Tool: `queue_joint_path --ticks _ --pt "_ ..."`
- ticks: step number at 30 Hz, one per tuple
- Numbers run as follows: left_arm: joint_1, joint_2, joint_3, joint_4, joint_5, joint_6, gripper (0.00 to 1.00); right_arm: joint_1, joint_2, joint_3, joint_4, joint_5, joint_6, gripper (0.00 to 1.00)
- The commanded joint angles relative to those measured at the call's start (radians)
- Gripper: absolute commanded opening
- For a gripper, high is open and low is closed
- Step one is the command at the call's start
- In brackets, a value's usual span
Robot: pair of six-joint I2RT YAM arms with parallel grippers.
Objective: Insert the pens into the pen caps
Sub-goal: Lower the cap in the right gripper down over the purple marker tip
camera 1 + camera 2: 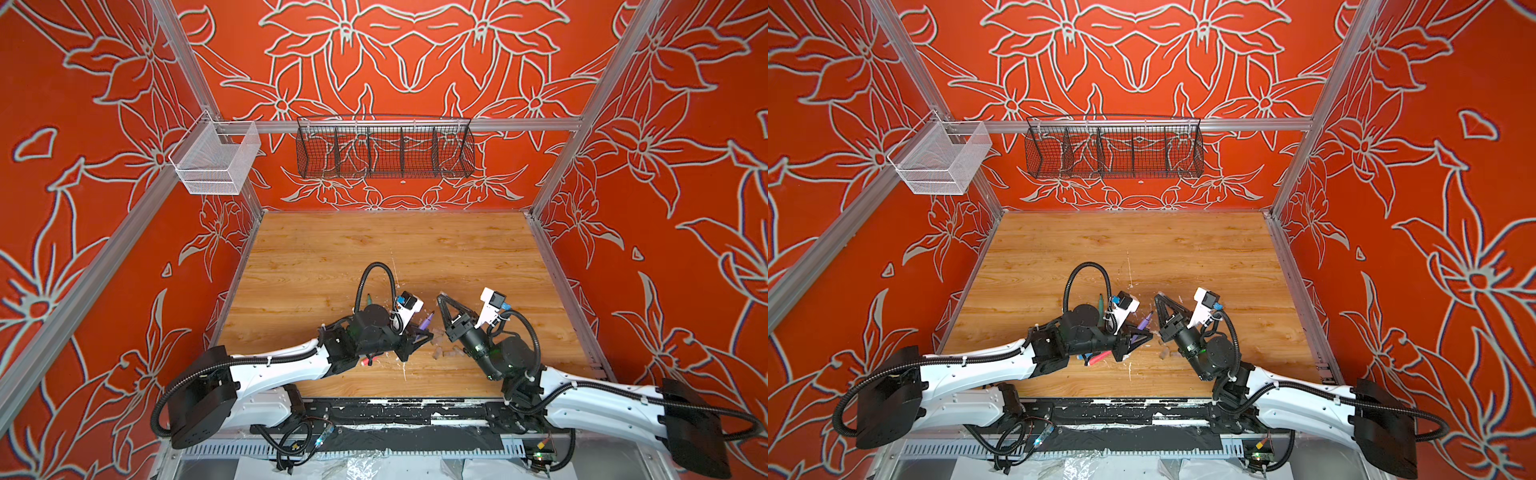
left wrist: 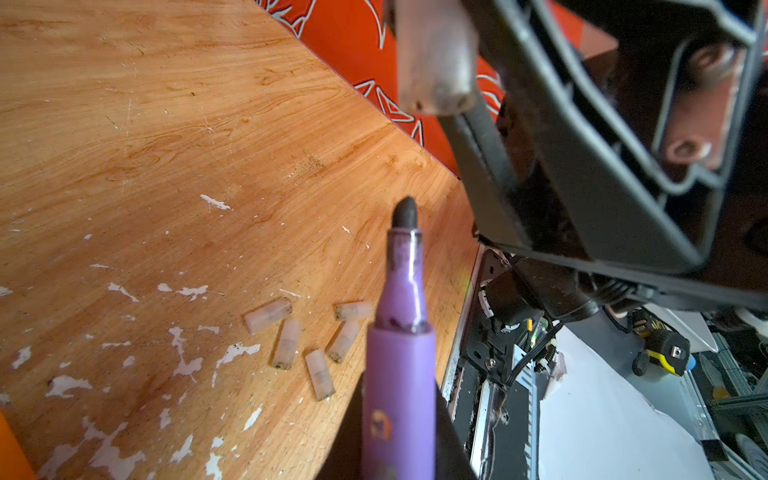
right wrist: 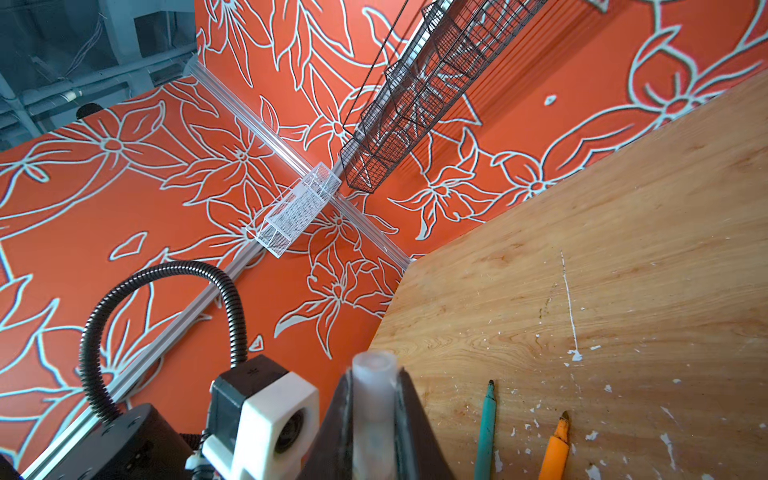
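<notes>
The left fingers (image 2: 344,449), dark hard plastic, pinch the barrel of the purple pen (image 2: 399,374). It is a smooth lilac tube that steps down to a glossier, narrower neck and ends in a rounded dark felt tip. The pen is uncapped and held off the table, its tip angled towards the other arm. The right fingers (image 3: 332,432), flat-sided and tapering, are pressed in on a pen cap (image 3: 374,399), a frosted, translucent stubby tube. Its round open mouth sticks out past the fingertips. In the left wrist view this cap hangs near the purple tip but clear of it. Five more pen caps (image 2: 286,343), cloudy greyish little cylinders, lie loose on the table at different angles in a tight cluster below the two arms' ends. The table (image 1: 374,249) is glossy wood-grain laminate, scuffed, dotted with white flecks and crossed by one thin pale scratch. A slim green pen (image 3: 485,428) and an orange pen (image 3: 555,449) lie on it uncapped, side by side but apart, dark tips pointing the same way. A pink pen (image 1: 1100,357) lies partly under the left arm's wrist. On the rear rail hangs a long black wire basket (image 1: 384,153) split into compartments. A small white fine-mesh basket (image 1: 216,160) hangs at the left corner. The walls are matte orange with pale outlined flowers.
</notes>
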Motion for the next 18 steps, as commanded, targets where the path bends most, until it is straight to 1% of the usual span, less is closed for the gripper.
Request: queue_joint_path --ticks 1,7,18 --pt "-0.007 -0.023 0.024 0.019 -0.004 0.014 0.00 -0.003 0.015 -0.008 0.001 -0.024 0.021 0.00" --pt "-0.007 -0.036 0.022 0.006 -0.030 0.021 0.00 -0.003 0.054 0.000 0.023 -0.037 0.037 0.00" --pt "-0.007 -0.048 0.020 -0.009 -0.075 0.025 0.00 -0.003 0.126 0.033 0.052 -0.102 0.070 0.00"
